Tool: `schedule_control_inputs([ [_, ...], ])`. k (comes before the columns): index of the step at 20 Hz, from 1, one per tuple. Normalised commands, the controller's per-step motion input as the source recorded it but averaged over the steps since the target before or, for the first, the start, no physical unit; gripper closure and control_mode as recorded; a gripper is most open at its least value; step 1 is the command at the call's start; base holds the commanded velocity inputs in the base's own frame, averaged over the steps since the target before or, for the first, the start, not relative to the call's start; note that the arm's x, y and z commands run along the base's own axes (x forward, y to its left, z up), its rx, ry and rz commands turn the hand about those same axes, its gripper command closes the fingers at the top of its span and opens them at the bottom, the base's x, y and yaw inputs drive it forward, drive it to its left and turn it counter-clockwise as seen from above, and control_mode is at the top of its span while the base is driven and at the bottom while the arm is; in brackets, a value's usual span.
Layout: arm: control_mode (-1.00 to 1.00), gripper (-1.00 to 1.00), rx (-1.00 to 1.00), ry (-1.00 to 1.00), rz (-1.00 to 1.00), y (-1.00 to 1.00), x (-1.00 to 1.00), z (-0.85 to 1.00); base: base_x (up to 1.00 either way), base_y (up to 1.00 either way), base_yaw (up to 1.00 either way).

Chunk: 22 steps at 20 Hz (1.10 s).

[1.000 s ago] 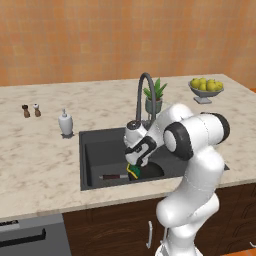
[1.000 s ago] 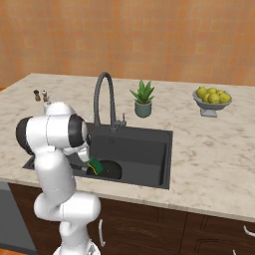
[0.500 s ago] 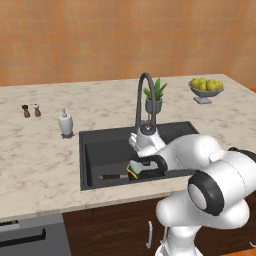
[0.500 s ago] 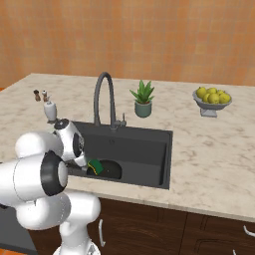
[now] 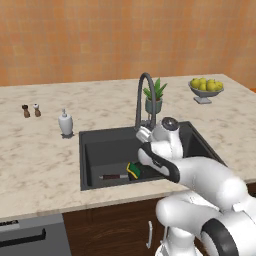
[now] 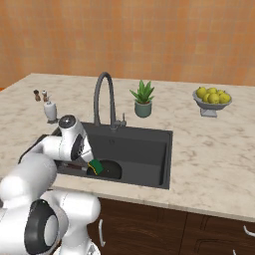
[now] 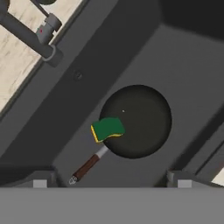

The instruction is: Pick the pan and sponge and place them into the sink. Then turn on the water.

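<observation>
The black pan (image 7: 138, 121) lies flat on the floor of the dark grey sink (image 5: 92, 150), its brown handle (image 7: 87, 166) pointing away from the basin's middle. The green and yellow sponge (image 7: 107, 129) rests on the pan's rim beside the handle; it also shows as sponge (image 5: 133, 170) and sponge (image 6: 95, 166). My gripper (image 7: 111, 181) hangs open above the basin with nothing between its fingertips (image 7: 39, 181). The arched faucet (image 5: 145, 100) rises behind the sink, and its base sits close to my hand. No water is in view at the spout.
A white soap dispenser (image 5: 65, 123) and two small shakers (image 5: 31, 110) stand on the counter left of the sink. Behind and to the right are a potted plant (image 5: 152, 97) and a fruit bowl (image 5: 205, 87). The faucet's lever (image 7: 48, 24) is near the hand.
The hand has lifted off the sponge and drawn back toward the faucet's base while the elbow swung low and forward. Pan and sponge stay in the sink; the jaws stayed open.
</observation>
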Motion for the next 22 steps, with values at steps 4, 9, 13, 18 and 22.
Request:
schedule_control_inputs([
  [4,-1.0,-1.0,0.0,-0.15,0.26,-0.69,-0.34,0.16,0.0,0.0,0.0],
  [9,-1.0,-1.0,-0.01,-0.13,0.19,-0.51,-0.02,0.1,0.0,0.0,0.0],
  [13,-1.0,-1.0,-0.05,-0.1,0.04,-0.28,0.01,0.0,0.0,0.0,0.0],
  [18,-1.0,-1.0,-0.09,-0.21,0.12,-0.33,-0.01,0.0,0.0,0.0,0.0],
  [22,-1.0,-1.0,-0.12,-0.16,0.07,-0.15,0.03,-0.06,0.0,0.0,0.0],
])
